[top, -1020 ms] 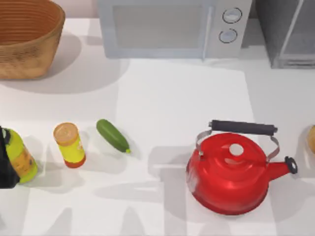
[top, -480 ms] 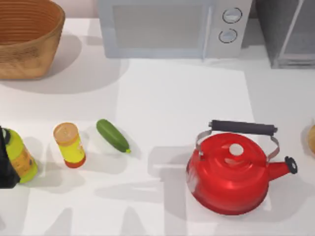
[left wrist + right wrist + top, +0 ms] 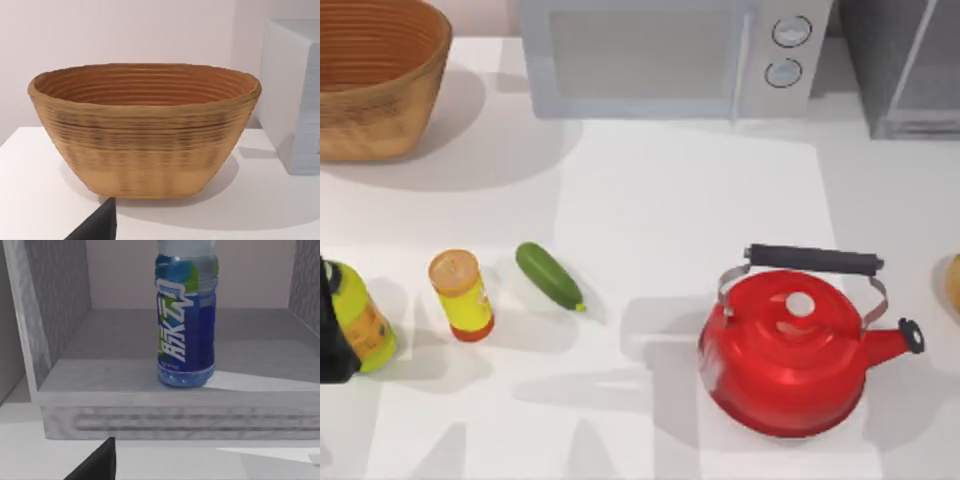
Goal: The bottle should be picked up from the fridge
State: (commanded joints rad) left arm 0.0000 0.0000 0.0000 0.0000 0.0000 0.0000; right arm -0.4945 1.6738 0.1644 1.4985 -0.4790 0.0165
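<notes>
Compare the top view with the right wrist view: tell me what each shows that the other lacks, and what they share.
Top view alone: a basket, a microwave, a red kettle, a cucumber, a yellow bottle with an orange lid, and a yellow-green bottle at the left edge of the table.

Right wrist view alone: the bottle, with a blue label, standing upright on the floor inside the open cabinet.

Both: the fridge, seen from above at the table's back right, and from the front through the wrist camera.
</notes>
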